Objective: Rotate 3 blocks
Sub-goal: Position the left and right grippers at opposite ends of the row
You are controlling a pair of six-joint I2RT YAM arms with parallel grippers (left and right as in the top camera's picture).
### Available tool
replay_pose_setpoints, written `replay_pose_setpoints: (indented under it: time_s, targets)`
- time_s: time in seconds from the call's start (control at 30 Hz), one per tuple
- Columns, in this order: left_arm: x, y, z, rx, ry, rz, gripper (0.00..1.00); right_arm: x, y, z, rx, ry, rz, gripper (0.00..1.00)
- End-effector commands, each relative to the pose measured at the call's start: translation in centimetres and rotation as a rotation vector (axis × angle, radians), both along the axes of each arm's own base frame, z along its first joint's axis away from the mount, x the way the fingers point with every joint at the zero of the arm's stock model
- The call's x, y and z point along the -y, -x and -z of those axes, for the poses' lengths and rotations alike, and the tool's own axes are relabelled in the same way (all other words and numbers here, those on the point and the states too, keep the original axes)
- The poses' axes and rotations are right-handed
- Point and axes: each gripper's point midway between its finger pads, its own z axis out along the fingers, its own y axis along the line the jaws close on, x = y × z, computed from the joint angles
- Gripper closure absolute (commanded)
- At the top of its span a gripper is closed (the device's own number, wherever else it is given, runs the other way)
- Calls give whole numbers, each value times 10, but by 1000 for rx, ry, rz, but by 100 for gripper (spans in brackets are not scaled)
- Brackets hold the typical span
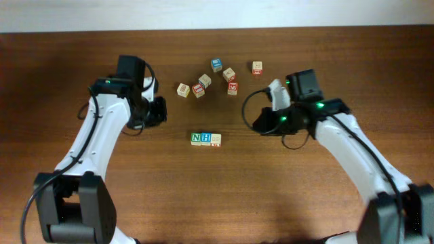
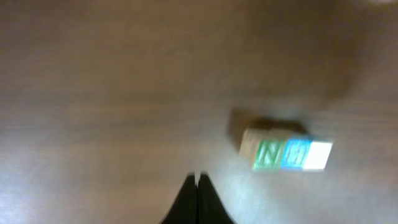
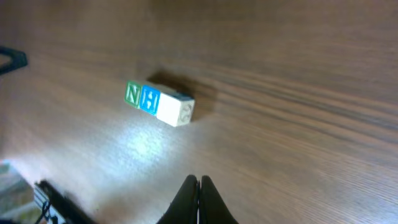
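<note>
Three blocks stand touching in a row on the wooden table: a green "N" block (image 1: pixel 196 139), a blue "H" block (image 1: pixel 206 139) and a pale block (image 1: pixel 215 139). My left gripper (image 1: pixel 161 112) hovers to their left and a little behind, shut with nothing in it. My right gripper (image 1: pixel 257 123) is to their right, also shut and empty. The left wrist view is blurred and shows the N block (image 2: pixel 268 154), H block (image 2: pixel 295 154) and pale block (image 2: pixel 319 155) ahead and right of the closed tips (image 2: pixel 197 177). In the right wrist view the row (image 3: pixel 150 99) lies ahead and left of the closed tips (image 3: pixel 198 180).
Several other lettered cubes are scattered behind the row, among them a blue-faced one (image 1: pixel 216 64), a red-marked one (image 1: pixel 232 88), a tan one (image 1: pixel 183 89) and one at the far right (image 1: pixel 257 67). The table's back edge (image 1: pixel 217 30) meets a pale wall.
</note>
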Motion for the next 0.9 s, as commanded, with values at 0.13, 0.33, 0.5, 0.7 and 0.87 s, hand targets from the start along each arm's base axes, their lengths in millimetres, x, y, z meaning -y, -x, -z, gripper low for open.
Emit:
replay_pose_setpoints:
  time_s: [0.13, 0.33, 0.5, 0.7, 0.87]
  targets:
    - [30, 35, 49, -30, 174, 134, 100, -40, -4, 66, -99, -144, -129, 95]
    - [45, 26, 87, -42, 199, 163, 100, -46, 2, 93, -95, -145, -54, 95]
    - [75, 27, 95, -20, 190, 252, 100, -47, 3, 99, -121, -107, -4, 95]
    - [68, 22, 97, -10, 145, 221, 100, -47, 8, 105, -157, -71, 33, 95]
    - [74, 22, 94, -18, 183, 207, 100, -49, 9, 107, -165, -58, 48, 95]
